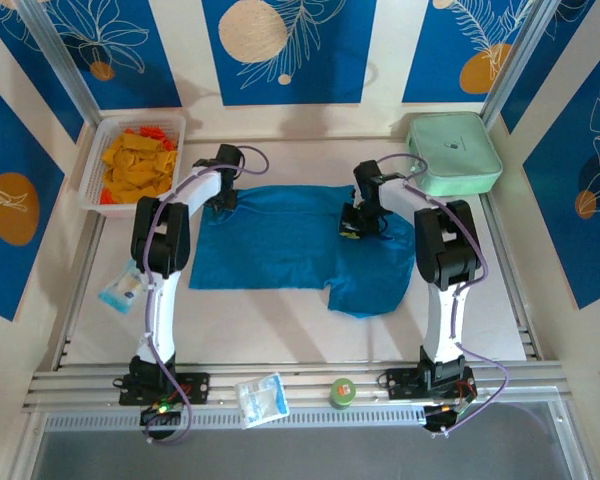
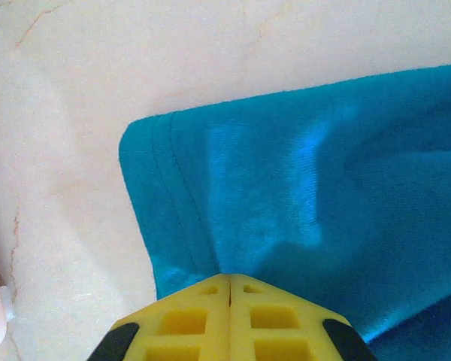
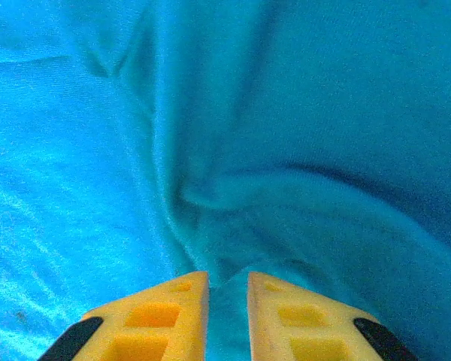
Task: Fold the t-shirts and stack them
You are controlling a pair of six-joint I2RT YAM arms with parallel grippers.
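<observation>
A teal-blue t-shirt (image 1: 280, 245) lies spread on the pale table, with one part hanging toward the front right. My left gripper (image 1: 223, 198) is at the shirt's far left corner. In the left wrist view its yellow fingers (image 2: 188, 320) are pressed together on the hemmed edge of the t-shirt (image 2: 286, 188), and the cloth rises toward them. My right gripper (image 1: 355, 225) sits on the shirt's right middle. In the right wrist view its fingertips (image 3: 182, 304) stand a narrow gap apart with bunched cloth of the t-shirt (image 3: 233, 203) between them; folds run into the gap.
A white bin (image 1: 92, 170) of orange and yellow pieces stands at the back left. At the back right is a mint-green case (image 1: 452, 152). A clear packet (image 1: 122, 288) lies left of the shirt, another packet (image 1: 260, 398) and a small green round thing (image 1: 342, 392) on the front rail.
</observation>
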